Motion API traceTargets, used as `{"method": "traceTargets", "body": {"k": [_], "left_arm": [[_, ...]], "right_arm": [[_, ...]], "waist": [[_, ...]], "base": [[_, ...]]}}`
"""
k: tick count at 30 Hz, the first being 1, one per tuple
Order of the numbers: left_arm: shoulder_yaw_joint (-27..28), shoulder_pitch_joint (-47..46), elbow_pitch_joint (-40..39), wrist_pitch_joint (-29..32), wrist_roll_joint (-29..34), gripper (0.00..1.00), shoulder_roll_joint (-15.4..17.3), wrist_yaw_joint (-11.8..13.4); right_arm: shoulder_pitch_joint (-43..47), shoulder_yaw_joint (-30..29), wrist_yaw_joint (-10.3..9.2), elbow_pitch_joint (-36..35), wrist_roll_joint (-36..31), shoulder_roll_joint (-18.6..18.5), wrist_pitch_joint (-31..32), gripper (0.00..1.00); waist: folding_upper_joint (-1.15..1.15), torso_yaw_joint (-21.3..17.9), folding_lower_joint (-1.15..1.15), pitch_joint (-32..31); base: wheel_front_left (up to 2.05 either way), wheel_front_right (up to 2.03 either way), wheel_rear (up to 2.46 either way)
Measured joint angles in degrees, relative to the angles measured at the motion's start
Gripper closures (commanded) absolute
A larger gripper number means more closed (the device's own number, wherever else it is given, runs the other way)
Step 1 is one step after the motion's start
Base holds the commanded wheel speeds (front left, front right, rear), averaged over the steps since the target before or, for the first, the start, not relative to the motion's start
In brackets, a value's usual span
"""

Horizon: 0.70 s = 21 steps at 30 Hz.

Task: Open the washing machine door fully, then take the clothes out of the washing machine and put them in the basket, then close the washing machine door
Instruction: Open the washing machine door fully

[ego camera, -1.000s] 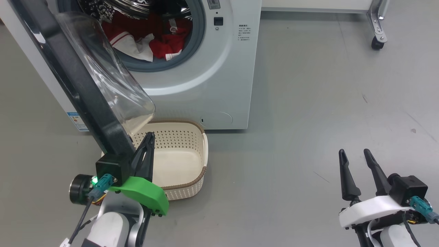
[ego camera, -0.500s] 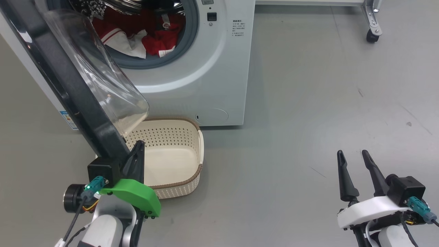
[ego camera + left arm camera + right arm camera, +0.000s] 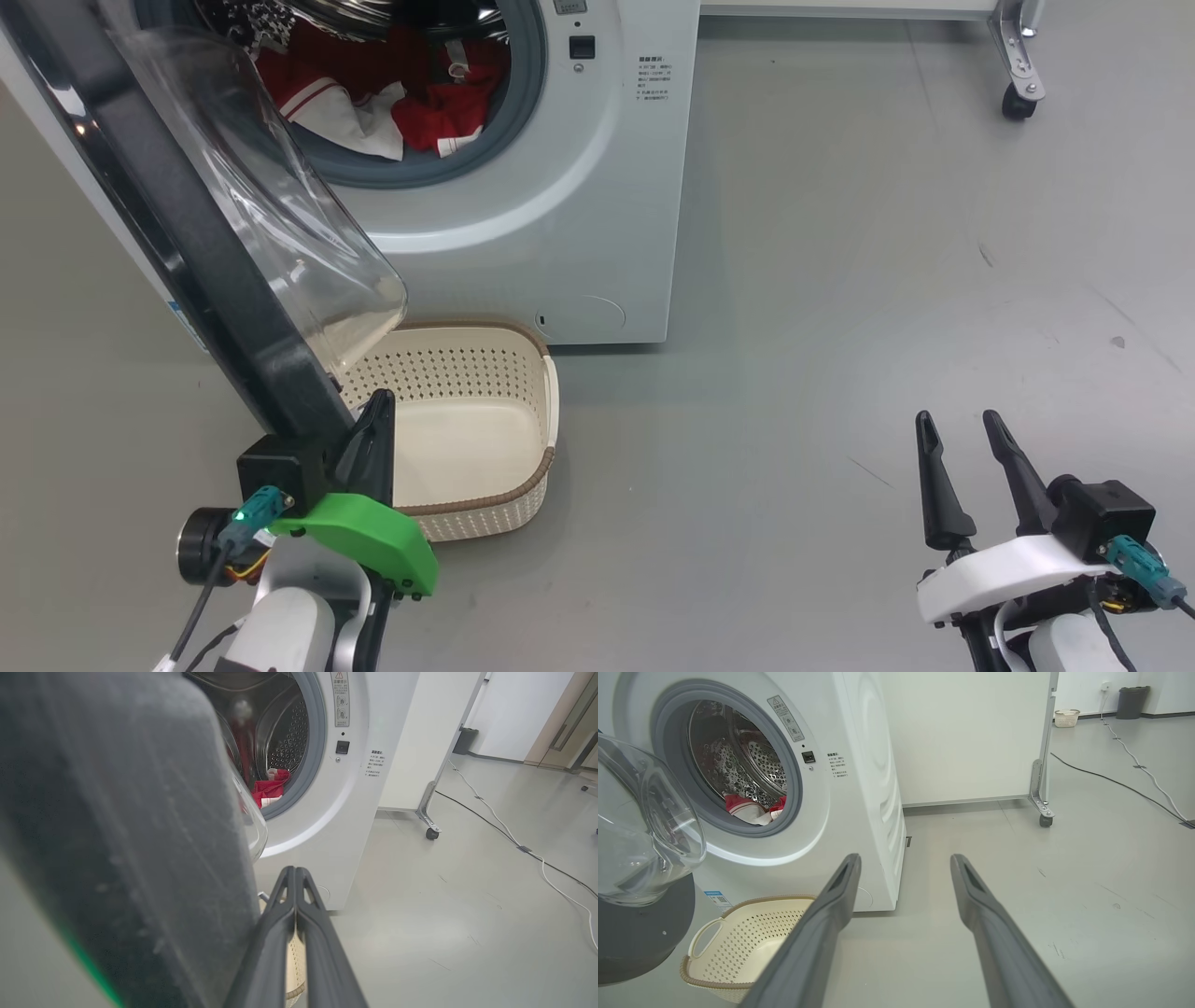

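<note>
Expect the washing machine door point(image 3: 224, 280) to be rigid and hinged: push on its black rim point(image 3: 140, 159), not the fragile glass point(image 3: 299, 243). The left gripper point(image 3: 380, 403) is pressed together beside the rim; the right gripper point(image 3: 958, 425) is spread and empty.

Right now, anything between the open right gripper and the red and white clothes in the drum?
Nothing visible: grey floor separates the right gripper from the red and white fabric clothes in the grey-ringed drum mouth. The black-rimmed glass door stands aside, left.

Head camera high, tilted down over washing machine point(image 3: 597, 233) and basket point(image 3: 467, 369). Left wrist camera hard against the door point(image 3: 117, 835); right wrist low, farther back. All share drum mouth point(image 3: 797, 788).
</note>
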Motion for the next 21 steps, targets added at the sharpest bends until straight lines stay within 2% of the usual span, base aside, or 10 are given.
{"method": "traceTargets", "body": {"k": [11,21], "left_arm": [[-0.1,-0.4,1.2,-1.0,-0.5,1.00,-0.4,0.0],[-0.7,-1.6,2.9,-2.5,-0.8,1.00,-0.6,0.1]], "right_arm": [[0.0,-1.1,0.05,0.1,0.0,0.1,0.0,0.00],[0.0,-1.5,0.09,0.1,0.0,0.0,0.0,0.00]], "waist": [[0.00,1.4,0.00,0.3],[0.00,5.2,0.00,0.9]], "base": [[0.00,0.00,0.00],[0.00,0.00,0.00]]}}
